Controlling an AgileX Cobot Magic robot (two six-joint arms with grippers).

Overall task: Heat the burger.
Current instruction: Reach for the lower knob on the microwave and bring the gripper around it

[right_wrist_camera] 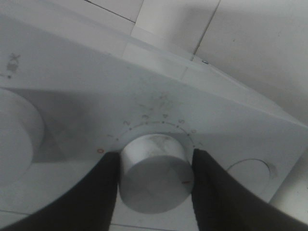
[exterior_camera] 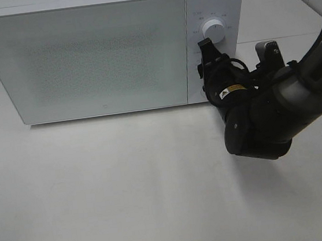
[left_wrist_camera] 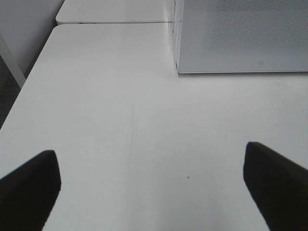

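White timer knob [right_wrist_camera: 155,182] sits pinched between the fingers of the right gripper [right_wrist_camera: 153,162], the left gripper [left_wrist_camera: 151,192] hangs spread wide, the burger is unseen, presumably behind the shut door of the microwave [exterior_camera: 83,53], and smooth plastic could slip mid-turn, leaving no time set

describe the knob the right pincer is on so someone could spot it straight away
On the white microwave, look at the control strip right of the door, which carries two round white knobs. It is the lower knob, ringed by a numbered scale. Unlike the bare upper knob, it sits clamped from both sides by the right pincer.
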